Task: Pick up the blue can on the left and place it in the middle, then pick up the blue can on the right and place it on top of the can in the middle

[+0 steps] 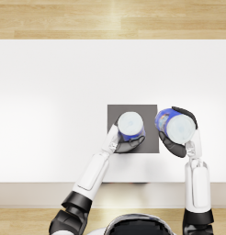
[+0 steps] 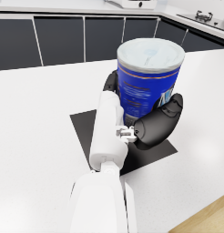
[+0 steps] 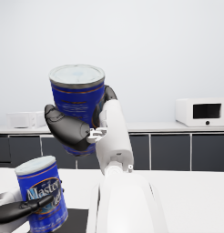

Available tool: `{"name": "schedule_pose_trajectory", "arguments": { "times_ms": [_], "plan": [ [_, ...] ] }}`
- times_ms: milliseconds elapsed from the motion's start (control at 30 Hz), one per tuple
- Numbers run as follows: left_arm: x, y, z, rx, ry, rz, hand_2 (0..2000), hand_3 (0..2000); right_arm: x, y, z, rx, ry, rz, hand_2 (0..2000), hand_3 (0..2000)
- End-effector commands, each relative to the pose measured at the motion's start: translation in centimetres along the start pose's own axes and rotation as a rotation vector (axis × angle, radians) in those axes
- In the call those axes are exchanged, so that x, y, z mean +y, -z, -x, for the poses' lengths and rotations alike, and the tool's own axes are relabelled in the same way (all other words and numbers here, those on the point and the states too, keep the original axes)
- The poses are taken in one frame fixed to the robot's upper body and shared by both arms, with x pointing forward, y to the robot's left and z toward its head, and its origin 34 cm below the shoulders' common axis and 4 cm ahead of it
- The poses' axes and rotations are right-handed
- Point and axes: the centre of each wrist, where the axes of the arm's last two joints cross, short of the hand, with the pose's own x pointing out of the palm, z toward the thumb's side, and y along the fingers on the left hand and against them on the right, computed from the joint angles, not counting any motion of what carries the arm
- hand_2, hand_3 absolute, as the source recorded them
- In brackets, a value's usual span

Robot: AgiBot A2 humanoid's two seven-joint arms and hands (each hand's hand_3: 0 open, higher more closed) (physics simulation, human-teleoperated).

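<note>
Item: first blue cylindrical can with a pale lid (image 1: 131,126). You find it held tilted just above the dark grey square mat (image 1: 151,112) at the middle of the white worktop (image 1: 50,92). The left robot hand (image 1: 125,143) grips it round the side wall from the near side, fingers wrapped on the label.

Item: second blue cylindrical can with a pale lid (image 1: 176,125). You hold it in the right robot hand (image 1: 178,148), fingers closed about its body; the right wrist view shows it raised clear of the worktop, well above the lid of the first can. Its long axis looks close to upright, perhaps leaning slightly; you cannot tell exactly.

Governing relation: the held can sits just right of the mat's right edge, so the first can lies to its left and below it. By judgement, once the first can is set down, your coming move is a leftward carry until the two upright axes line up, then a lowering onto the lid. The right arm does this work; the left robot hand, clasped on the lower can, stands in the path near its rim.
</note>
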Motion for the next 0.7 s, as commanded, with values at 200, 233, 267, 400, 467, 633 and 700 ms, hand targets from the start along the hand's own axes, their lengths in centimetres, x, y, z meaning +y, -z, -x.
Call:
{"name": "schedule_pose_trajectory", "arguments": {
  "times_ms": [200,233,267,400,467,633,700],
  "plan": [
    [0.3,2.8,0.5,0.026,-0.001,0.083,639,1193,-3.1,-3.2,-2.0,-0.026,-0.076,0.146,2000,1520],
    [0.3,3.1,0.5,0.018,0.029,0.095,0,867,-3.6,-3.4,-2.3,-0.032,-0.082,0.156,2000,1520],
    [0.3,3.4,0.5,0.008,0.043,0.105,0,540,-3.8,-3.7,-2.5,-0.035,-0.085,0.170,2000,1520],
    [0.2,3.7,0.7,0.013,0.079,0.121,0,0,-4.8,-4.3,-3.8,-0.055,-0.130,0.197,2000,1520],
    [-0.1,3.3,0.7,0.000,0.066,0.088,0,0,-4.9,-3.9,-4.1,-0.060,-0.141,0.186,2000,1520],
    [-3.3,0.3,2.2,-0.029,-0.073,0.050,0,0,-4.9,-2.8,-5.9,-0.079,-0.198,0.141,2000,1520],
    [-5.7,-1.5,3.4,-0.043,-0.150,0.040,0,0,-4.6,-2.3,-6.3,-0.082,-0.212,0.119,2000,1520]
  ]
}}
